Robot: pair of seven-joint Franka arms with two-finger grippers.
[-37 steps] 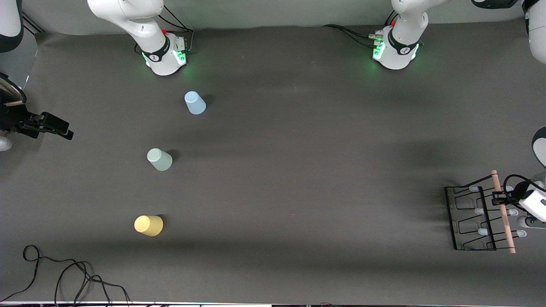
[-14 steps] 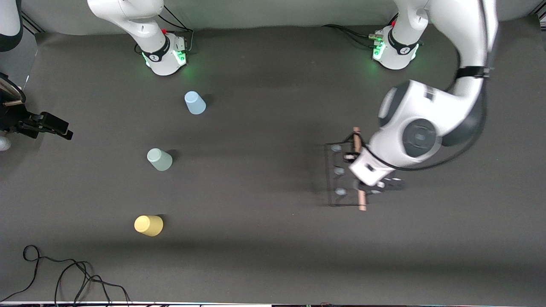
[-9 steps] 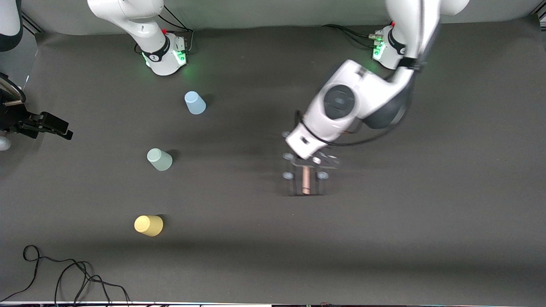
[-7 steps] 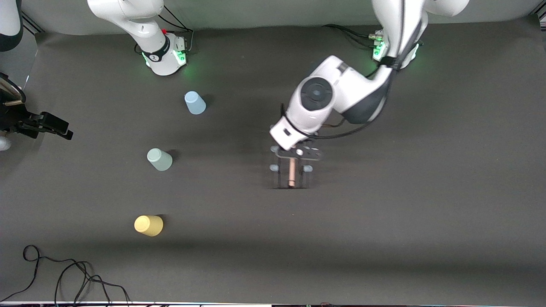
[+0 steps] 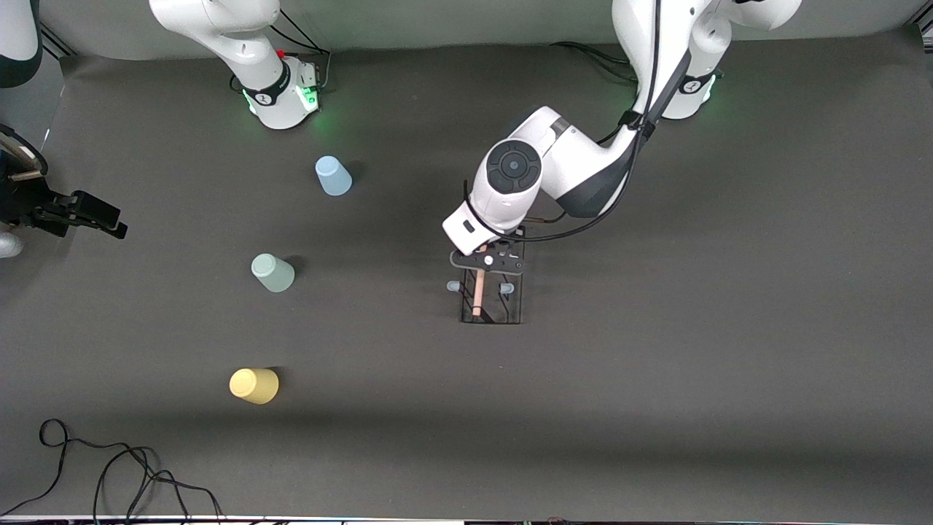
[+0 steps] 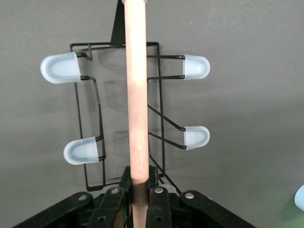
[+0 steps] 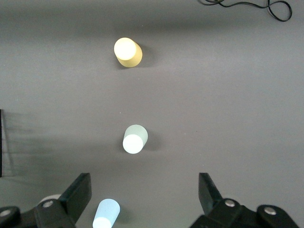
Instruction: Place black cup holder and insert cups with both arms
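Dark grey matte table [image 5: 656,379], covered edge to edge in one cloth, carried the following, listed from the front camera's edge toward the arms' bases.

Item: loose black cable [image 5: 109,467], coiled at the nearest edge toward the right arm's end.

Item: small yellow plastic tumbler [image 5: 254,385], mouth down. Farther on, pale green plastic tumbler [image 5: 272,272], also inverted; farthest, light blue plastic tumbler [image 5: 333,176]. All three well apart, none yet on a peg. Judged light, stiff and slick-walled; best pinched across the body.

Item: thin black wire cup holder [image 5: 492,306] with light wooden rod handle [image 6: 136,104] and pale-blue-tipped pegs [image 6: 59,67], at mid-table; whether it touched the cloth could not be told. Judged light but long and springy, prone to swing; the rod was the sound place to take hold.

Item: left gripper [image 5: 487,261], fingers [image 6: 159,206] clenched on the rod near one end, over the holder.

Item: right gripper [image 5: 87,219], fingers spread with nothing between, waiting at the table's edge at the right arm's end.
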